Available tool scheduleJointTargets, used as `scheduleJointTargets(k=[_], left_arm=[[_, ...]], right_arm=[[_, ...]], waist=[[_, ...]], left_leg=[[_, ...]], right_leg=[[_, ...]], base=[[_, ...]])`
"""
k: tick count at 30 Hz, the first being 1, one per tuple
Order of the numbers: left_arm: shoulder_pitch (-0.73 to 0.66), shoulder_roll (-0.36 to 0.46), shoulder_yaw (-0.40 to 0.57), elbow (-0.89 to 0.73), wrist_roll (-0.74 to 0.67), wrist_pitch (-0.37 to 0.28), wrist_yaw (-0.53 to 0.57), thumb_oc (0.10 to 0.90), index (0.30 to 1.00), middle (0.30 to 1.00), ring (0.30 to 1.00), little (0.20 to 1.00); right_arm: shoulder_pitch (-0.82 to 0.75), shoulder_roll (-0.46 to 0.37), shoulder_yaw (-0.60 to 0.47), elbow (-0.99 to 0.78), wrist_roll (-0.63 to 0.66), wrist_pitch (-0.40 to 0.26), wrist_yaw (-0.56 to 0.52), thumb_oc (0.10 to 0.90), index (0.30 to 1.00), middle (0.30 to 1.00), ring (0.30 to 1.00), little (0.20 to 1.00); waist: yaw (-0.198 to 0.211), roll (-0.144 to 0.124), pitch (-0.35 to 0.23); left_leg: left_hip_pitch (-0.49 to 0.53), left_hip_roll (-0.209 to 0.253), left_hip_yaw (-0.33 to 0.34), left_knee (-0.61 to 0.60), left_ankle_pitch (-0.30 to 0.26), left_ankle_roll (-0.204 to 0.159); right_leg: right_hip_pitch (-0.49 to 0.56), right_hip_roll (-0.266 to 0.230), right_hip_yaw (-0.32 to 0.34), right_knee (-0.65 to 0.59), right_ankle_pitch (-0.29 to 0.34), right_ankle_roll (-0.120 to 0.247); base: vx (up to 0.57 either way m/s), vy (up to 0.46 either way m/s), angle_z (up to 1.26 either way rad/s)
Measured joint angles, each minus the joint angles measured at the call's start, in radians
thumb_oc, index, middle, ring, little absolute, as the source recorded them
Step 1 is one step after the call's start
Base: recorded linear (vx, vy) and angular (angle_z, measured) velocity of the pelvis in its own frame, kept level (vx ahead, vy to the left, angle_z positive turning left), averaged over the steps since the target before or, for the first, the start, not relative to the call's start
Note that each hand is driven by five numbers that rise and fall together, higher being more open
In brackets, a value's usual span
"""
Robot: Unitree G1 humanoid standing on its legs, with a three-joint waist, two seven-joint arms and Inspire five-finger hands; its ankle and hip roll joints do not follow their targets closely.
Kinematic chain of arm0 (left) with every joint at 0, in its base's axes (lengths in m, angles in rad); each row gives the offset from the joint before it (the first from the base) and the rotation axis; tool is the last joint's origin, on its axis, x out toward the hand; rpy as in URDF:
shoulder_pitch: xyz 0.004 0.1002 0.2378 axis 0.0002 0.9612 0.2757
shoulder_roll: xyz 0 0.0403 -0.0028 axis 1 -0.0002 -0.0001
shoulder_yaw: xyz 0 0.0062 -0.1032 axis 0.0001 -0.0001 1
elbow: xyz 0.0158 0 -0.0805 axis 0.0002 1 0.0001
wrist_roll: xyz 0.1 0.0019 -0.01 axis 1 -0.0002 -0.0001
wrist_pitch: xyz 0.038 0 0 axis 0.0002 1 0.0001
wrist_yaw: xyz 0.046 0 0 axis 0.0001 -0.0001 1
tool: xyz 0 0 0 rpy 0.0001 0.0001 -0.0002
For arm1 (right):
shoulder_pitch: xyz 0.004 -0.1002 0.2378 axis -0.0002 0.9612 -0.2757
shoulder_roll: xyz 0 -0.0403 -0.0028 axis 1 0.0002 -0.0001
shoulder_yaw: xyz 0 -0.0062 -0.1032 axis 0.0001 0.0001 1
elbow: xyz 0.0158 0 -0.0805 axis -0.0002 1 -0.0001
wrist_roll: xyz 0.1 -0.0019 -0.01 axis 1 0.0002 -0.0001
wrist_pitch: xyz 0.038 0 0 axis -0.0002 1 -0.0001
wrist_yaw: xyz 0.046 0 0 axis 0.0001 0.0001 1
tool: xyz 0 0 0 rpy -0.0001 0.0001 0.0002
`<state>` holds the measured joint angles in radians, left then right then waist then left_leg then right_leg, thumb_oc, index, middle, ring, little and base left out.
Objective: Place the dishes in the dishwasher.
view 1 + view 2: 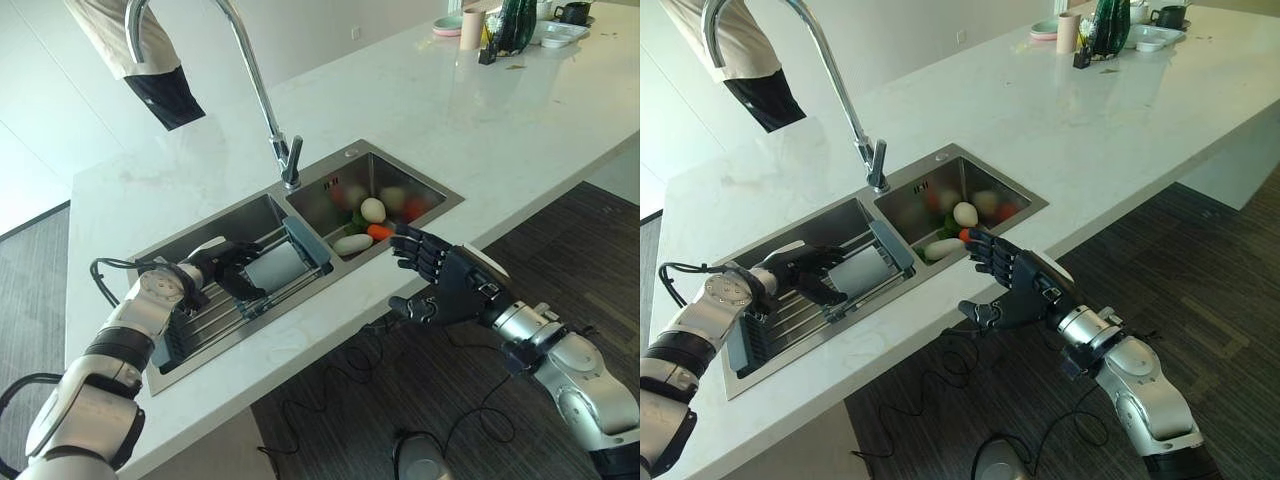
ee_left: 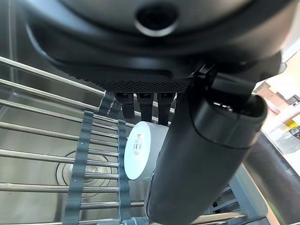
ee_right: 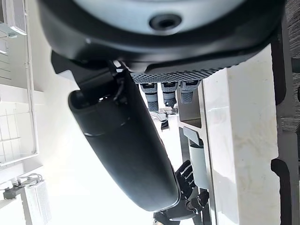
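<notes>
So I've got the white worktop with a double sink set in it. Left basin has a wire rack across it, and my left hand is open beside a white cup lying on its side on that rack. Right hand hovers off the worktop edge, fingers spread, holding nothing. Right basin has some veggies.

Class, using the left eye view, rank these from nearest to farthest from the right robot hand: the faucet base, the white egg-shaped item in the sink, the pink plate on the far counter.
From the right robot hand:
1. White egg-shaped item, right basin.
2. Faucet base, between basins.
3. Pink plate, far counter end.
</notes>
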<state>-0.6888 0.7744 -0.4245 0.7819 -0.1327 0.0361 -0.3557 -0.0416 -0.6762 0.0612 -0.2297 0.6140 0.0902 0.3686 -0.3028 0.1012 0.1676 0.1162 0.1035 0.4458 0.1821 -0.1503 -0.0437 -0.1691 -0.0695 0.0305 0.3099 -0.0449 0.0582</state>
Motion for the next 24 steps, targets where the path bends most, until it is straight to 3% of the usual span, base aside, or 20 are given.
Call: scheduleJointTargets(k=[9,24], left_arm=[[0.000,-0.001,0.000,0.004,0.021,-0.001,0.041,0.800,0.900,0.900,0.900,0.900],[0.000,-0.016,0.000,0.030,0.023,0.001,0.045,0.800,0.900,0.900,0.900,0.900]], right_arm=[[0.002,-0.002,0.000,0.000,0.000,0.002,0.011,0.800,0.900,0.900,0.900,0.900],[0.005,-0.005,0.000,-0.001,-0.003,0.008,0.020,0.800,0.900,0.900,0.900,0.900]], waist=[[-0.027,-0.005,-0.003],[-0.027,-0.005,-0.003]], left_leg=[[0.007,0.001,0.019,-0.007,-0.002,-0.003],[0.009,0.002,0.043,-0.011,-0.002,-0.004]], right_leg=[[-0.005,0.008,0.016,-0.001,0.001,0.001],[-0.012,0.019,0.039,-0.013,0.017,-0.006]], base=[[0.04,-0.004,-0.06],[0.02,-0.004,-0.04]])
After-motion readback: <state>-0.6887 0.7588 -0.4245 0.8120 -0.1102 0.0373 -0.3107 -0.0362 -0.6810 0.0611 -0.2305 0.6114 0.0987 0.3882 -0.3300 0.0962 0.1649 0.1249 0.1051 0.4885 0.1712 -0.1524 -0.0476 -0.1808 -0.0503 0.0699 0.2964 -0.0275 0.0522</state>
